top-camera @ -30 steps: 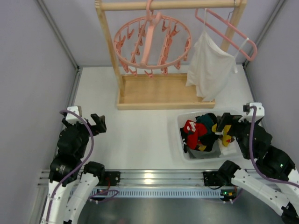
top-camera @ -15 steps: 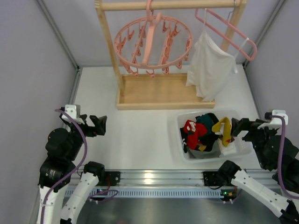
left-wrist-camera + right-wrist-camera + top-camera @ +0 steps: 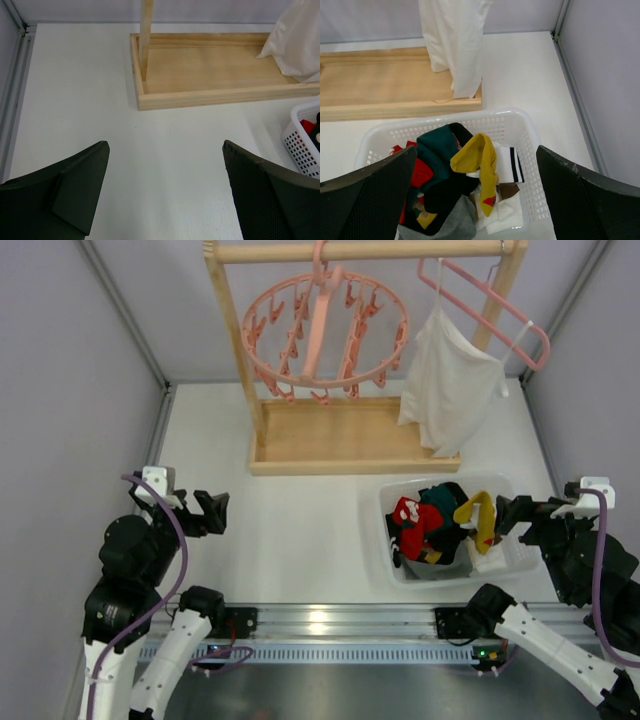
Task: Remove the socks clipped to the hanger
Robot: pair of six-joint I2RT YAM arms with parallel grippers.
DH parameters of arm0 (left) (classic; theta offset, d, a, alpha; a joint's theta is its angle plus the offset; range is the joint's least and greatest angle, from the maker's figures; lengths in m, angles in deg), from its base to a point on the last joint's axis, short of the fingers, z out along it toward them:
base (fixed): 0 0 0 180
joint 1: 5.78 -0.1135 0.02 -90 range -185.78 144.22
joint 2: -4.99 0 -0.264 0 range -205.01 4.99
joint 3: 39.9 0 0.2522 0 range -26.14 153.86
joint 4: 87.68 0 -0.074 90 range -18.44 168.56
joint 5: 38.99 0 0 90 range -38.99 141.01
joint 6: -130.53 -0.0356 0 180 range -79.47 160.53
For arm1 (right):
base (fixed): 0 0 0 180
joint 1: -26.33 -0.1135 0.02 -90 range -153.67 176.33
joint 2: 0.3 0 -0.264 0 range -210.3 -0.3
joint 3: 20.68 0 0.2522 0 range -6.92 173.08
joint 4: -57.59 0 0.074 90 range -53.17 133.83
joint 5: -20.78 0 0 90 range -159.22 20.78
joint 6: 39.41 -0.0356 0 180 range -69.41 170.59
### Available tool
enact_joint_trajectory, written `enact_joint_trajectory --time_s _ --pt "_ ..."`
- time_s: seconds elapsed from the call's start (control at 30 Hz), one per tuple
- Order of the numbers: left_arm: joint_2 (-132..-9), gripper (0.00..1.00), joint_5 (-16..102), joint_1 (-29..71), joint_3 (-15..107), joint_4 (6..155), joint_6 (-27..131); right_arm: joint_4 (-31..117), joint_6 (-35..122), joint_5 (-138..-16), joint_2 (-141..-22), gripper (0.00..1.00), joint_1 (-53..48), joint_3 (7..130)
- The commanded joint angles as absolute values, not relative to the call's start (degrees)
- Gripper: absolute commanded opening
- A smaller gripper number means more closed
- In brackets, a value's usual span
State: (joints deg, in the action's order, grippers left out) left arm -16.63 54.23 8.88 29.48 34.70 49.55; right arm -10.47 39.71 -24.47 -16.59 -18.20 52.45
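- Socks (image 3: 480, 165): being kept in basket (image 3: 520, 125) below right end effector (image 3: 476, 155), spread and empty.
- Hanger (image 3: 313, 340): being left bare, well beyond left end effector (image 3: 162, 165), likewise spread empty.
- Risk: binned socks being snagged by any descent.

socks (image 3: 455, 175) heaped in white basket (image 3: 520, 125)

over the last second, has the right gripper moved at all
Yes. The right gripper has pulled back to the right, from over the socks to the right rim of the white basket. Its jaws are open.
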Motion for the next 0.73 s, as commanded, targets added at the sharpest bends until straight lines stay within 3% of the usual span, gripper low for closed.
enact_joint_trajectory --time_s 0.0,0.7 --pt "-15.5 0.98 53.1 8.5 31.5 35.5 49.3 -11.5 40.6 -24.4 -17.7 0.99 -17.5 54.2" --pt "-15.0 0.98 52.9 8.5 32.0 35.5 49.9 -10.8 40.1 -24.3 -18.5 1.0 -17.6 53.5"
